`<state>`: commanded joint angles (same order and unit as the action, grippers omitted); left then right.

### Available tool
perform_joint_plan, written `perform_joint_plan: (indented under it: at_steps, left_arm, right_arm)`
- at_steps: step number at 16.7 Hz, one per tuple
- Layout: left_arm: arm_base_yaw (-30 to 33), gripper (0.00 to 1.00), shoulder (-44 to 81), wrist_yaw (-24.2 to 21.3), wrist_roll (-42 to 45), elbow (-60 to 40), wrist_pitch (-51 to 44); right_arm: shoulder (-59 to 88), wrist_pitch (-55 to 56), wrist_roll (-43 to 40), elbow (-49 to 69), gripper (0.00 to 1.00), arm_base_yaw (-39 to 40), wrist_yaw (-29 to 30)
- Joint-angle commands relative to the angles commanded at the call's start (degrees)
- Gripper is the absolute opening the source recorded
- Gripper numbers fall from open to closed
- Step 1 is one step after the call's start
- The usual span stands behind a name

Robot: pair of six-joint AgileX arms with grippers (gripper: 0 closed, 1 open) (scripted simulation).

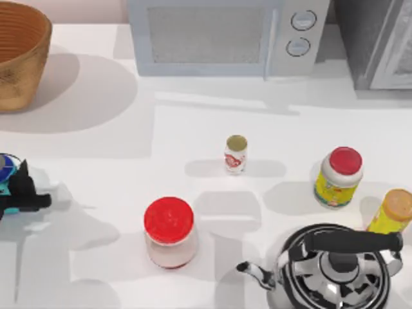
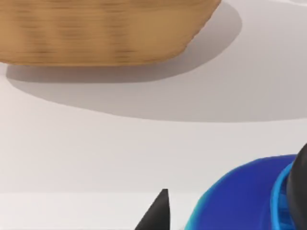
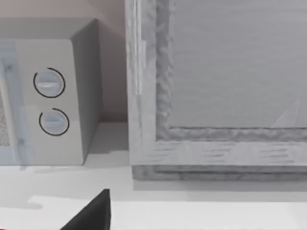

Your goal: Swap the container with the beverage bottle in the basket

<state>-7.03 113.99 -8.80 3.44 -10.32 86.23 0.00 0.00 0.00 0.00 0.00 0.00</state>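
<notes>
Left gripper (image 1: 9, 193) sits at the far left edge of the table (image 1: 129, 167), well below the basket (image 1: 19, 55), w/ the turquoise container (image 1: 5, 170) at its fingers. Left wrist view: blue-rimmed container (image 2: 244, 196) close against the gripper, one dark fingertip (image 2: 158, 213) to one side & another dark finger at the frame edge on the other side, so fingers look closed on the container; it's partly cut off, so how it rests on the table can't be told. Basket (image 2: 100, 33) is ahead, apart from the cup, w/ bare table between.

Basket is in the top-left corner, upright; what's inside can't be told. Beverage bottle (image 1: 236, 154) stands upright mid-table, alone, gold cap up. Red-lidded jar (image 1: 169, 232) is below & left of it. Yellow-label bottle w/ red cap (image 1: 338, 177) stands to the right, orange-capped bottle (image 1: 391, 212) just beyond, kettle (image 1: 338, 267) at bottom right. Microwave (image 1: 225, 35) is along the back edge.

Right wrist view: one dark fingertip (image 3: 93, 213) of the right arm's gripper, facing the microwave dials (image 3: 50, 103) & a grey cabinet (image 3: 216, 86); can't tell if its fingers are open or closed.
</notes>
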Motion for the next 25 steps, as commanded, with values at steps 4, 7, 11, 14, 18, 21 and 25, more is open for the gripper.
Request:
perform_joint_plan:
  at_steps: [4, 7, 11, 14, 18, 21, 25]
  left_arm:
    - [0.0, 0.0, 0.0, 0.0, 0.0, 0.0, 0.0]
    - [-0.03, 0.0, -0.02, 0.02, 0.09, 0.07, -0.01]
    - [2.49, 0.0, -0.74, -1.14, -0.24, -0.71, -1.83]
    - [7.32, 0.0, -2.94, -3.62, -0.77, -4.2, -8.53]
    - [12.96, 0.0, -7.85, -7.47, -1.19, -15.89, -25.7]
    - [13.57, 0.0, -12.3, -9.87, -1.01, -29.38, -42.58]
    - [7.4, 0.0, -16.14, -10.83, -0.2, -48.33, -65.11]
  right_arm:
    - [0.0, 0.0, 0.0, 0.0, 1.0, 0.0, 0.0]
    - [0.0, 0.0, 0.0, 0.0, 1.0, 0.0, 0.0]
    - [0.0, 0.0, 0.0, 0.0, 1.0, 0.0, 0.0]
    - [0.0, 0.0, 0.0, 0.0, 1.0, 0.0, 0.0]
    - [0.0, 0.0, 0.0, 0.0, 1.0, 0.0, 0.0]
    - [0.0, 0.0, 0.0, 0.0, 1.0, 0.0, 0.0]
    - [0.0, 0.0, 0.0, 0.0, 1.0, 0.0, 0.0]
